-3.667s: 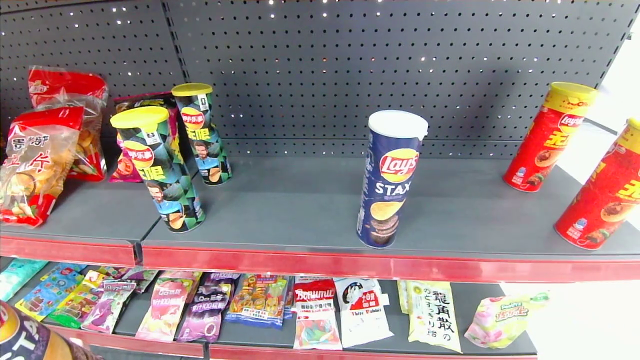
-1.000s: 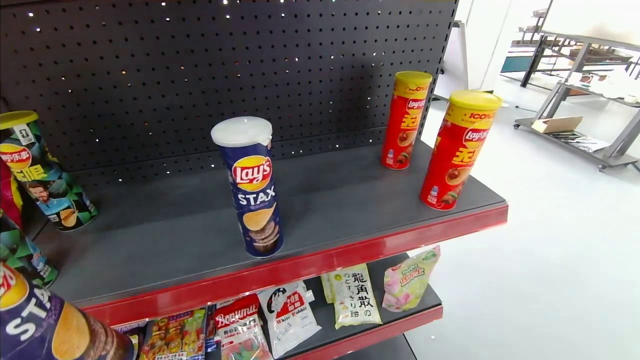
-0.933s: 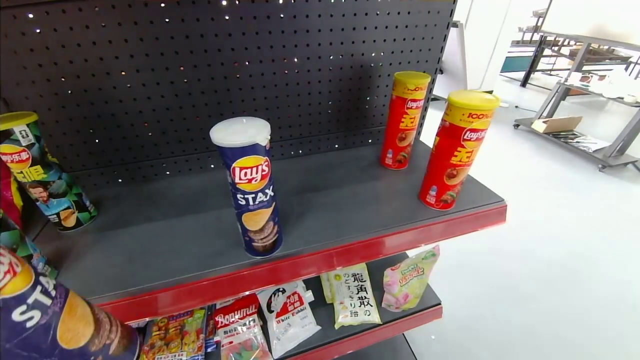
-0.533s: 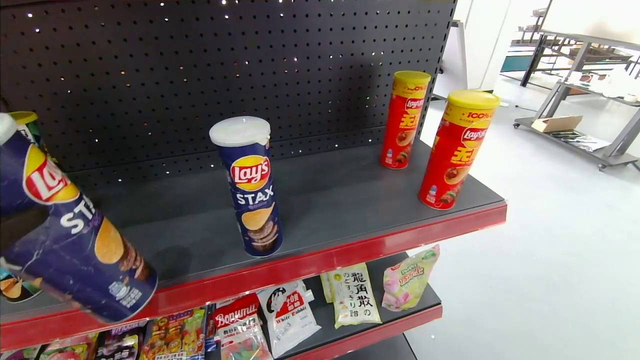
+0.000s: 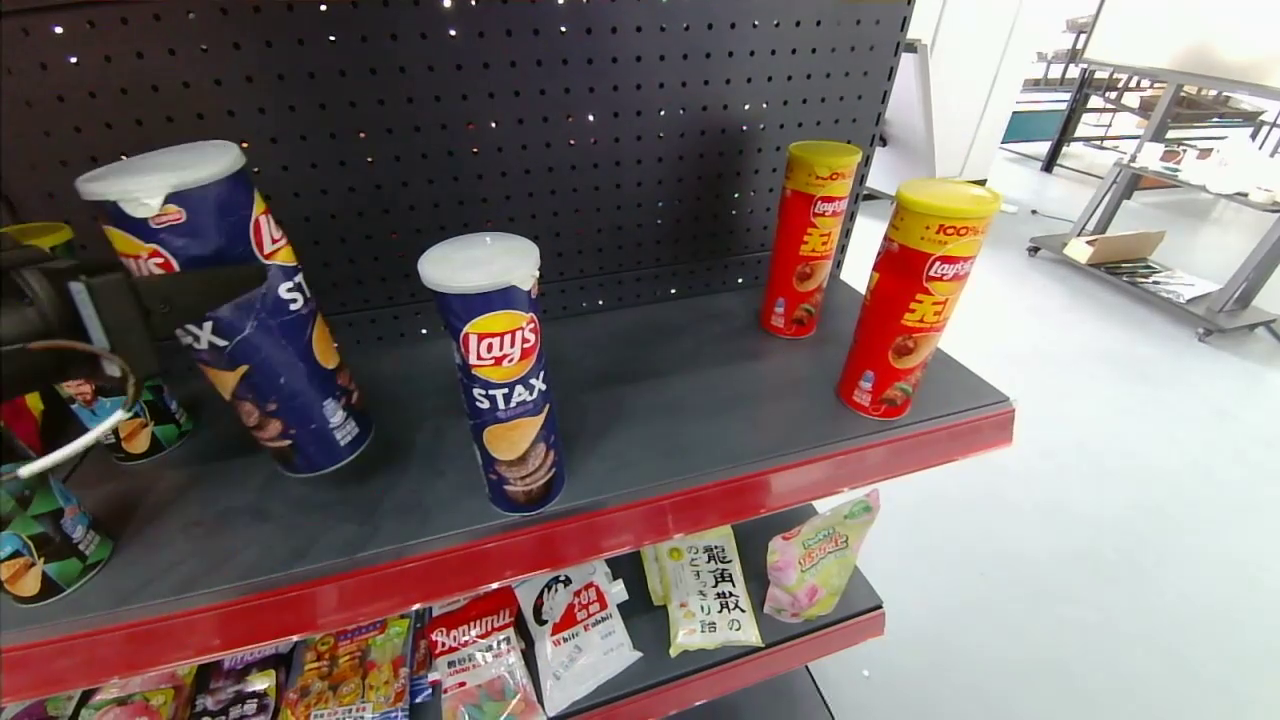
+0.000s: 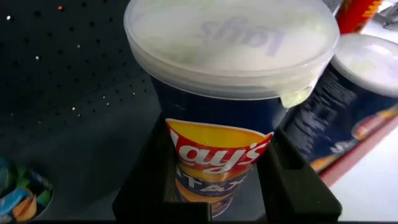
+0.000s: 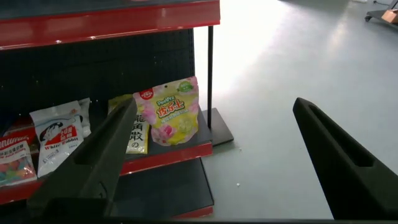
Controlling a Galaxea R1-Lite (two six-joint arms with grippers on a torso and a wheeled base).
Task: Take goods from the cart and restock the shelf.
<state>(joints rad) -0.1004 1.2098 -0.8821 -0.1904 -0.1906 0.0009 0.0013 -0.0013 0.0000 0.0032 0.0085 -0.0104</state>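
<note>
Left pincer [image 5: 200,290]: clamped on a blue can [image 5: 275,380]. In the head view, 1 dark finger crosses the can's front at about mid-height. In the left wrist view, 2 fingers [image 6: 149,174] press on opposite sides of the can, below its white lid [image 6: 230,37]. No gap is visible between fingers and can.

Blue can: over the left part of the top shelf [image 5: 680,400], tilted, with the lid leaning to the robot's left and the base toward the right. The base is at the shelf surface or just above it; contact cannot be confirmed.

Second blue can [image 5: 500,380]: upright on the same shelf, near the red front edge [image 5: 640,520]. It stands to the right of the held can and apart from it.

Rear red can [image 5: 812,240]: upright at the shelf's right end, close to the pegboard [image 5: 600,120]. Front red can [image 5: 915,300]: upright, nearer the front edge. Both have yellow lids and stand near each other without touching.

Rear green can [image 5: 135,425]: at the shelf's left, partly hidden behind the left arm. Front green can [image 5: 40,540]: at the view's left edge, near the front of the shelf.

Right pincer [image 7: 216,102]: fingers spread wide, holding nothing. It faces the lower shelf [image 7: 161,158], where bags [image 7: 166,112] lie side by side, with bare floor to the side.
</note>
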